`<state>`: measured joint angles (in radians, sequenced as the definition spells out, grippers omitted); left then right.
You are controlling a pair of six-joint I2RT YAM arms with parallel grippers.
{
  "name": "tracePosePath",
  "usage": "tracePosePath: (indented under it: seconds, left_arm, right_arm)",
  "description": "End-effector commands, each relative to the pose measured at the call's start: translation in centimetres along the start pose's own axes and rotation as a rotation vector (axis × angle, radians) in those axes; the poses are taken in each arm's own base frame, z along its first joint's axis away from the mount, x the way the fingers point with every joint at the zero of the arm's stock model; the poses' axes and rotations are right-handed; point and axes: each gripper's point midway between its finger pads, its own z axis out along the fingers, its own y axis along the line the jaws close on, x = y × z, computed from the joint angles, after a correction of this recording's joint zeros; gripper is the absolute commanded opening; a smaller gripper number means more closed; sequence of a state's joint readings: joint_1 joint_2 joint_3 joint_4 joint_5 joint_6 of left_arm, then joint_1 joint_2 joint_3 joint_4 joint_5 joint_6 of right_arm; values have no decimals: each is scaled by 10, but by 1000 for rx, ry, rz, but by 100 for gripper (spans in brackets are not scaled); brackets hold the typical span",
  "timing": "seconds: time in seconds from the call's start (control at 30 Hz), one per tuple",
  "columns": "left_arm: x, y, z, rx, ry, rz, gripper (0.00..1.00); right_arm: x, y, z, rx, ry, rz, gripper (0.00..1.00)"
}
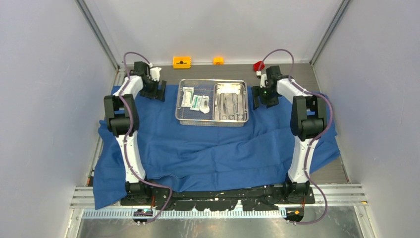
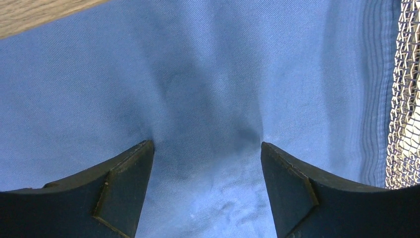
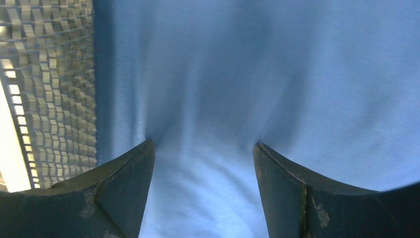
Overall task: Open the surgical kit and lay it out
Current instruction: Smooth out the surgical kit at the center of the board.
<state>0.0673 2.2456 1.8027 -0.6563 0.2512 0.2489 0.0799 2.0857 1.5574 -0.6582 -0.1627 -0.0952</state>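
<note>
Unwrapping judged done, layout pending: blue cloth wrap [image 1: 208,148] is shown spread on tabletop [image 1: 297,74] w/ wire-mesh basket [image 1: 198,122] at far centre, steel tray [image 1: 215,101], instruments [image 1: 233,106] & white packets [image 1: 195,101] not yet unloaded; L claw [image 2: 207,148] & R claw [image 3: 203,146] are spread, tips on cloth beside basket.

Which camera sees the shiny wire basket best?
Top external: the whole wire basket shows, packets and steel tray inside. Left wrist catches only a mesh strip at its right edge; right wrist, one at its left edge.
</note>
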Motion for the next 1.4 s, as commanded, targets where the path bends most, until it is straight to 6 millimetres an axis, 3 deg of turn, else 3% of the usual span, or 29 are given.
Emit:
tracePosePath:
  seconds: [0.0,0.17,0.33,0.5,0.6,0.67,0.97,1.2,1.37]
  left_arm:
    - [42,-3,2,10,136,-40,80]
    - [49,-6,4,12,167,-39,66]
    - [59,-6,7,-5,217,-29,46]
    - [63,-11,10,22,249,-34,21]
    - [61,-15,9,42,250,-43,8]
    - [59,-18,7,56,248,-52,0]
    - [41,-34,-15,96,172,-137,0]
    - [25,-8,-17,12,133,-185,0]
    - [16,6,-3,-2,156,-216,0]
  right_arm:
    - [-12,29,-14,-31,-54,-18,77]
    - [-1,28,3,-20,-10,-9,74]
    - [9,25,14,-14,25,0,60]
    - [8,28,15,-29,31,7,32]
    - [3,30,14,-37,26,10,7]
    - [0,32,14,-47,25,18,0]
    - [-32,35,5,-58,-63,29,0]
    - [-56,19,7,32,-111,26,0]
    - [-68,6,14,68,-126,63,0]
